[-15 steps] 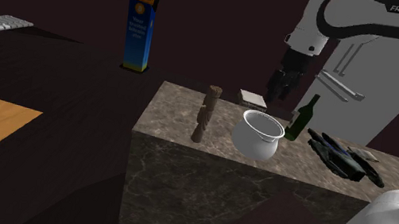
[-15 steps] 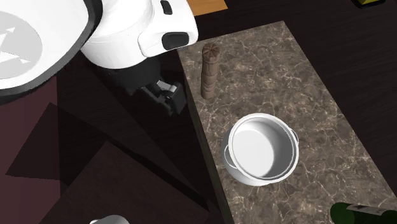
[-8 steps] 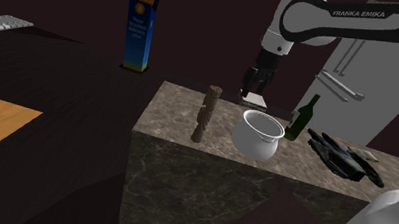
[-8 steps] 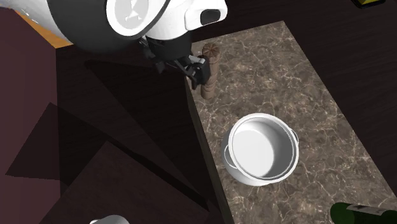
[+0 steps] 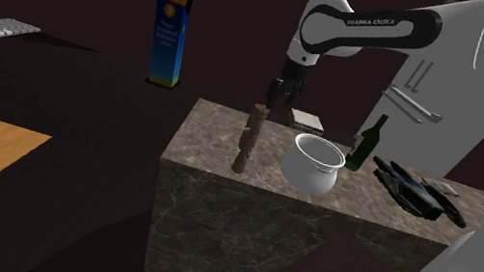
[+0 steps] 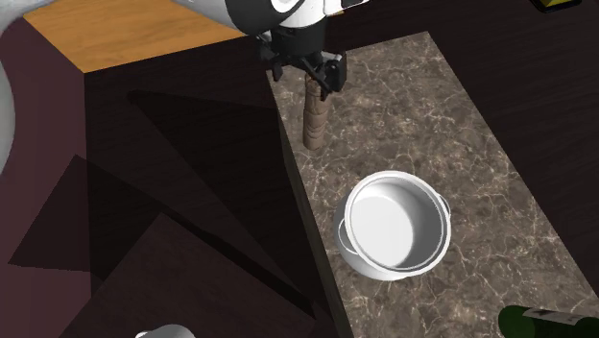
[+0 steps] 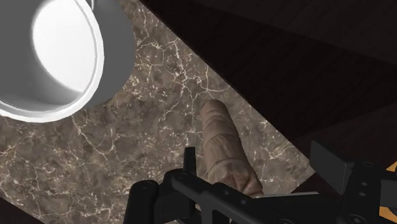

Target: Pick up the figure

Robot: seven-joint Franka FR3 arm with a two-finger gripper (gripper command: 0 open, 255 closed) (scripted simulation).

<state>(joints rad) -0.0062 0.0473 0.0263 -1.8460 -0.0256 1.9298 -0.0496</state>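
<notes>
Since the earlier frame the arm has swung away from the white pot and toward the brown figure. Now the pincer hangs over the figure's top, spread, pinching nothing. One figure stands upright near the pot, by the desk edge, with bare marble between them. The one pot shows its white bottom. One green bottle stands behind the pot.

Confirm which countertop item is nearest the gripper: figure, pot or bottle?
The brown figure: the gripper hangs just above its top; pot and bottle stand farther off.
</notes>
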